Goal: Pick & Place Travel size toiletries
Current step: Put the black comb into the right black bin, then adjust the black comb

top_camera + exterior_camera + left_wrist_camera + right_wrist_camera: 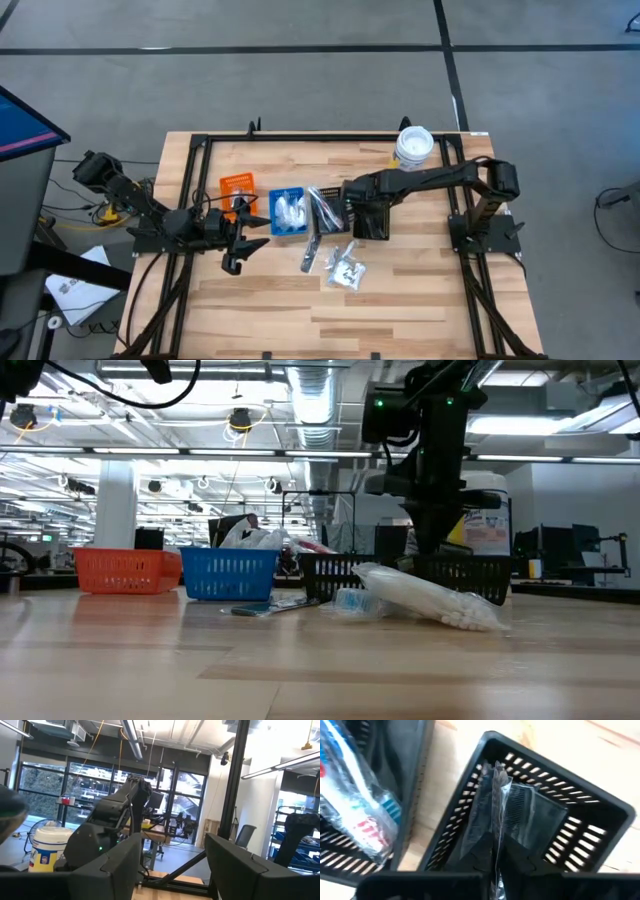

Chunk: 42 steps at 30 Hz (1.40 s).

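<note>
Pinching a clear-wrapped black comb (522,817), the right hand (496,862) hangs over a black bin (600,820).

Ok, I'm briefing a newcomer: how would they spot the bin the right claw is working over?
On the wooden table sits a row of small bins. It is the black bin nearest the white tub, under the right claw, which is shut on a clear-wrapped black comb. The neighbouring black bin holds toothbrushes.

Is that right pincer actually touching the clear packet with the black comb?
Touching. The right wrist view shows the right pincer pinching the edge of the clear comb packet above the black bin.
</note>
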Tool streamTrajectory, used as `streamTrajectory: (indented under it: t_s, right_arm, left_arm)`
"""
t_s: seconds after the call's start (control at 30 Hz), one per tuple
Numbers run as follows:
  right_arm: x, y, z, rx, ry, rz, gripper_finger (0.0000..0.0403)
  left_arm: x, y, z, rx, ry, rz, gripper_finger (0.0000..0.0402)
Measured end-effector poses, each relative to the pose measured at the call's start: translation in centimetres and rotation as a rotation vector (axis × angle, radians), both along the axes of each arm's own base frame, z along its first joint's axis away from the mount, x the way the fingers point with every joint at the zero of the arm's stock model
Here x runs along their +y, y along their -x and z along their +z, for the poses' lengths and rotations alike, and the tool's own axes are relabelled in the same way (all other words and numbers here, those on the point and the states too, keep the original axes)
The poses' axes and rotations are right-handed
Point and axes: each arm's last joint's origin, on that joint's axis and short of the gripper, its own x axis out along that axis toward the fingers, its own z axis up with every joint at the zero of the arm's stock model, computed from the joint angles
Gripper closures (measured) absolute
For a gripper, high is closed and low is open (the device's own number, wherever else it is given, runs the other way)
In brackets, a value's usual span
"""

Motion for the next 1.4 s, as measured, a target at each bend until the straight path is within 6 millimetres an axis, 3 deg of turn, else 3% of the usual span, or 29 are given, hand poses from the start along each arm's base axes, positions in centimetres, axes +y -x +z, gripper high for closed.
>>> streamTrajectory:
  t_s: [0.57, 0.77, 0.93, 1.1, 1.2, 1.4]
  right_arm:
    - [0.3, 0.0, 0.3, 0.004, 0.062, 0.063, 0.0255]
    - [0.3, 0.5, 2.0, -0.039, 0.104, 0.106, 0.0229]
    - [1.2, 1.5, 4.8, -0.130, 0.183, 0.132, 0.0227]
    - [3.4, 1.7, 8.2, -0.339, 0.274, 0.286, 0.0236]
    - [5.9, 1.0, 9.4, -0.477, 0.303, 0.427, 0.0241]
    - [11.0, -0.2, 11.0, -0.714, 0.384, 0.733, 0.0256]
  left_arm:
    - [0.0, 0.0, 0.0, -0.004, 0.002, 0.000, 0.0189]
    - [0.0, 0.0, 0.0, -0.004, 0.003, 0.000, 0.0189]
    - [0.0, 0.0, 0.1, -0.004, 0.003, 0.000, 0.0189]
    - [0.0, 0.0, 0.0, 0.003, -0.015, 0.005, 0.0189]
    - [-0.4, -0.8, -0.1, 0.118, -0.099, 0.045, 0.0204]
    - [-1.6, -2.9, 1.1, 0.370, -0.188, 0.061, 0.0294]
